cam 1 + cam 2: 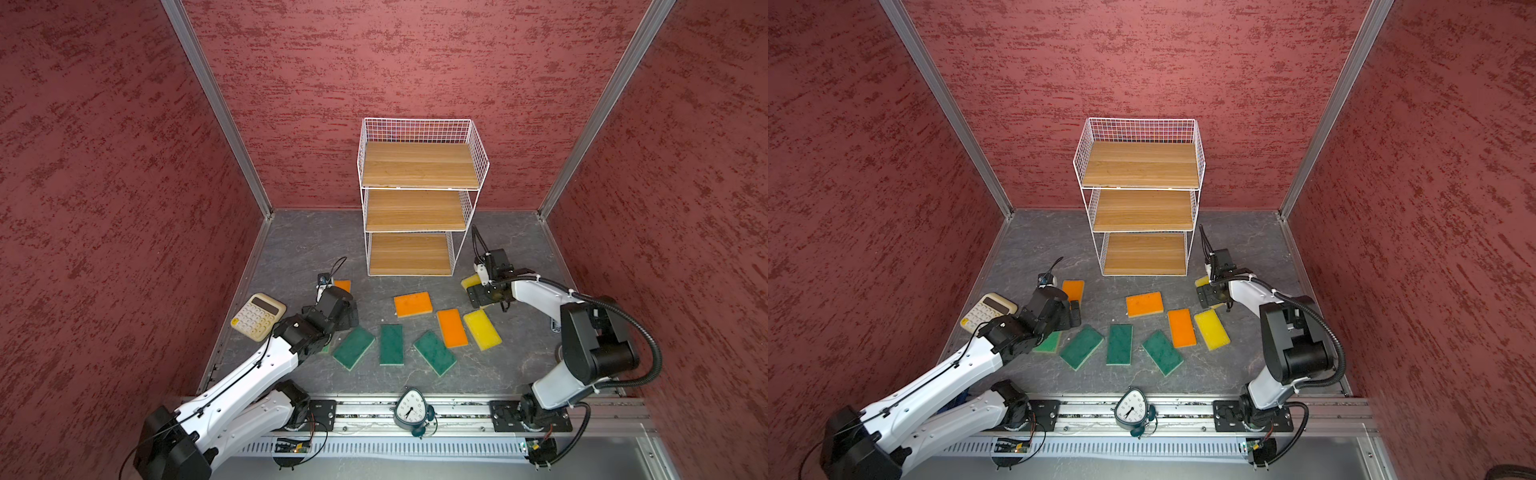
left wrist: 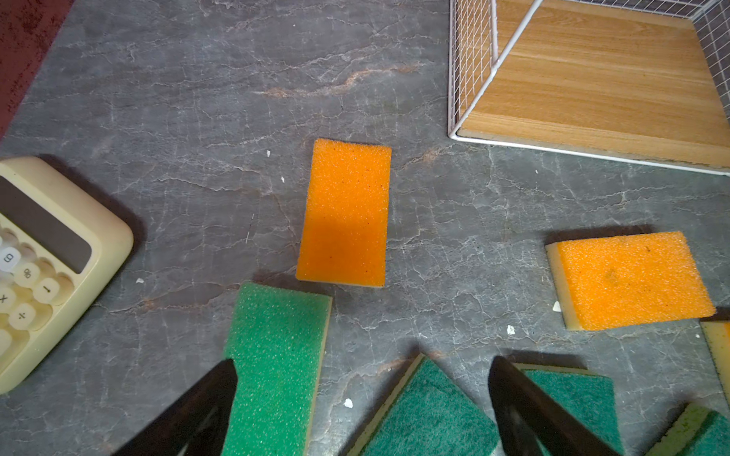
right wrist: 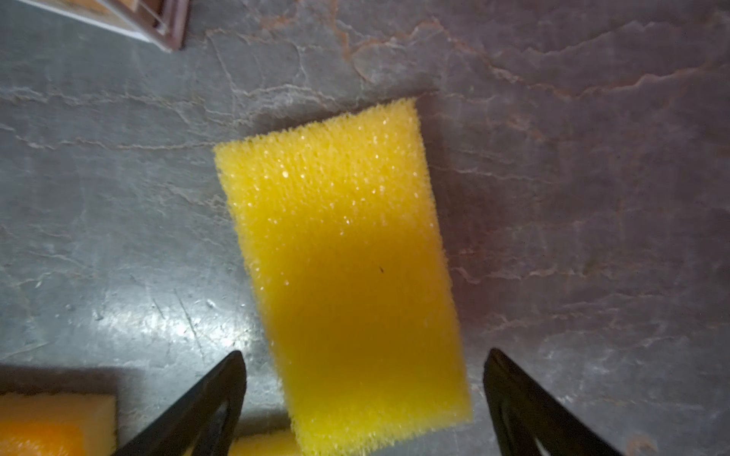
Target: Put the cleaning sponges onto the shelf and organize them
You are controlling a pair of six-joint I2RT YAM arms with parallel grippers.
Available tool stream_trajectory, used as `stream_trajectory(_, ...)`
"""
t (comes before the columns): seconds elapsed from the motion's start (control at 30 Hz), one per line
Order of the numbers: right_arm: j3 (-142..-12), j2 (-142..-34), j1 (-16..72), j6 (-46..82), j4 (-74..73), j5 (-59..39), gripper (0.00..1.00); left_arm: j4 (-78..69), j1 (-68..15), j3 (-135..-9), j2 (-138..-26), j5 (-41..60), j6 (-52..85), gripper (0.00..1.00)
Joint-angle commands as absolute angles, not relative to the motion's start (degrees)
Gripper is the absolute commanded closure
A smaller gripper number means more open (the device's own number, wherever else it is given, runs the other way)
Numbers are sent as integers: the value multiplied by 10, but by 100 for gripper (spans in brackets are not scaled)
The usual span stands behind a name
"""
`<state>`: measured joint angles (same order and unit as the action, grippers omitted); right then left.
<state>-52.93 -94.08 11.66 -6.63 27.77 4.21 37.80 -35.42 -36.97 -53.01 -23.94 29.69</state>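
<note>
— Where does the shelf point(image 1: 415, 164) stand?

— At the back of the table point(image 1: 299, 249), at twelve o'clock, with all three boards bare.

— And the sponges?

— All nine lie on the table, none on the shelf. Taking the shelf as the dial's centre, three green sponges point(image 1: 391, 344) lie in a row at six o'clock. A fourth green sponge point(image 1: 1048, 343) lies at seven, partly under the left arm. Two orange sponges point(image 1: 412, 304) and a yellow sponge point(image 1: 482, 329) lie between six and five. A third orange sponge point(image 1: 1073, 289) lies at eight, and the calculator point(image 1: 257, 316) is farther out the same way.

— The left gripper point(image 2: 363, 361)?

— Its jaws are spread wide and hold nothing. It hangs above the green sponges at seven.

— The right gripper point(image 3: 365, 352)?

— It is spread wide too, and empty. It hangs over the second yellow sponge point(image 3: 343, 268) at four o'clock. That sponge lies flat between the jaws, with a gap on each side.
</note>
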Motion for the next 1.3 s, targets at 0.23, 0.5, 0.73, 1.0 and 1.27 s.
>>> stream_trajectory(0.23,-562,-986,120,-87,281,47,5,375,-356,-378,-541,-237,300,1)
stream_trajectory(0.5,-568,-995,120,-81,296,55,13,380,-356,-387,-549,-237,300,1)
stream_trajectory(0.73,-561,-984,120,-75,311,68,26,380,-356,-390,-547,-234,302,0)
stream_trajectory(1.0,-556,-923,120,-44,303,56,42,387,-356,-404,-545,-240,298,0)
stream_trajectory(1.27,-569,-859,120,-20,317,72,46,395,-356,-431,-553,-240,293,1)
